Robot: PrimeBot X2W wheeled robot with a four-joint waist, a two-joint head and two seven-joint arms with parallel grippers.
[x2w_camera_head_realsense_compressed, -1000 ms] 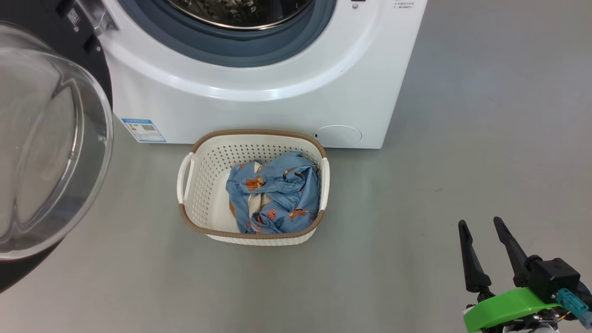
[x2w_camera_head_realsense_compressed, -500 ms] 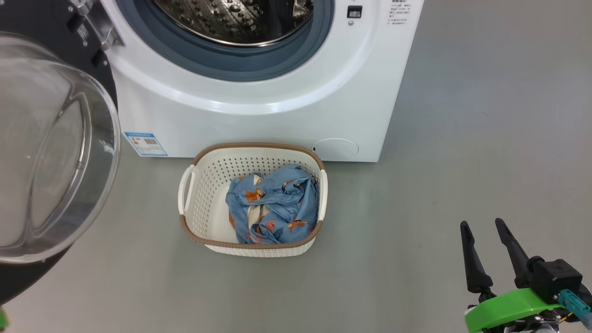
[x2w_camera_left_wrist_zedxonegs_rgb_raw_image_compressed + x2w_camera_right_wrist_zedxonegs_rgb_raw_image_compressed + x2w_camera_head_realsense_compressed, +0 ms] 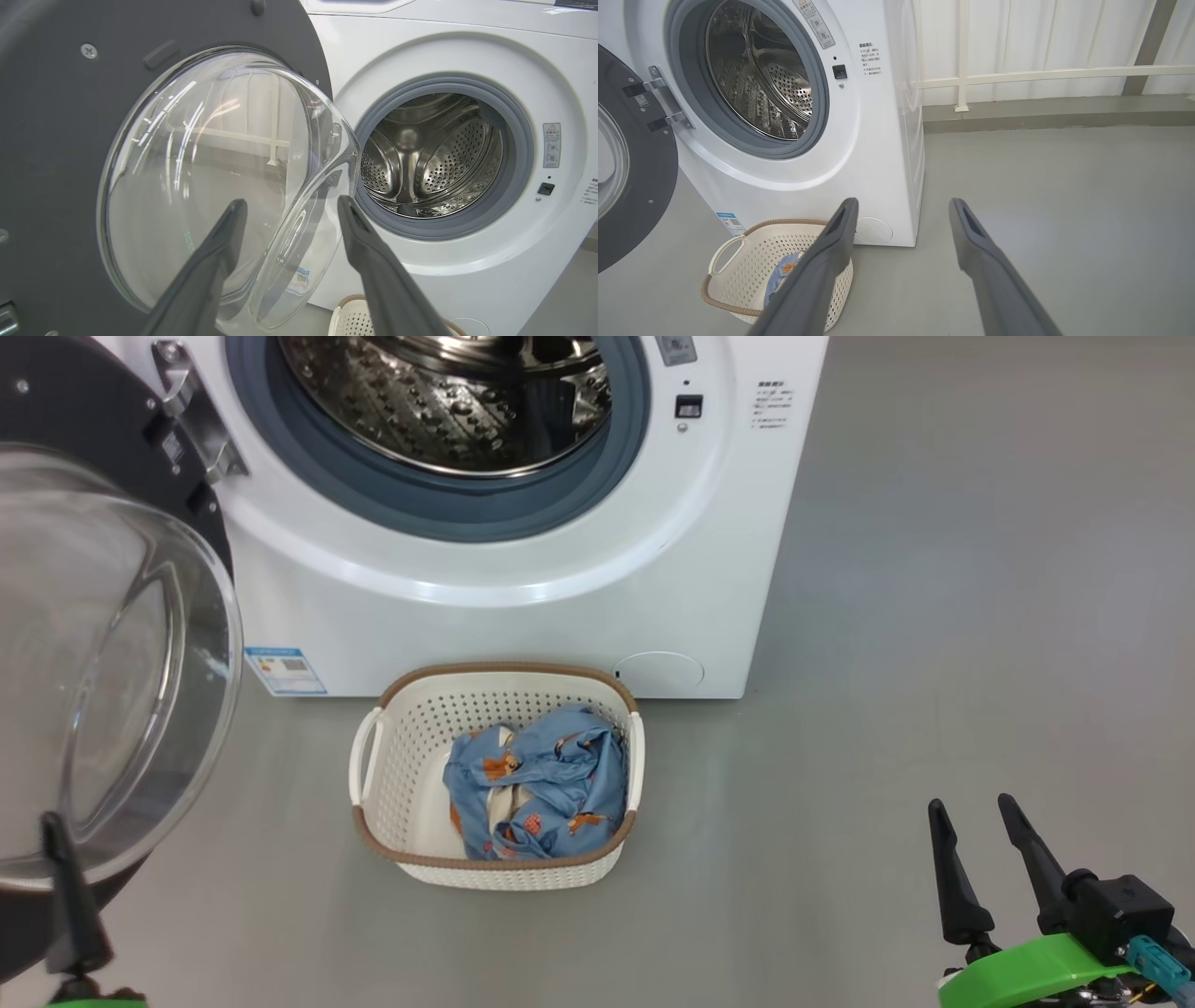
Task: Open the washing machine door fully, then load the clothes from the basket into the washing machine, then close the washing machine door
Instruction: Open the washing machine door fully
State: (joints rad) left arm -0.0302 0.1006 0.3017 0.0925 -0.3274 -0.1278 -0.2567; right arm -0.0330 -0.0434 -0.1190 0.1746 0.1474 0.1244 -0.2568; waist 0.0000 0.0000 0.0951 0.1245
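Washing machine door [image 3: 103, 663], left end effector [image 3: 290, 201] appeared

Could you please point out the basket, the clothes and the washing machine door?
the basket [image 3: 504, 665]: head view, back of its brown rim.
the clothes [image 3: 560, 775]: head view, blue printed fabric.
the washing machine door [image 3: 196, 154]: left wrist view, clear glass bowl.

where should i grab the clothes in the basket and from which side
Pinch the raised crumpled fold at the middle of the clothes, coming straight down from above: the basket walls ring the heap on every side, so its open top is probably the only free way in.
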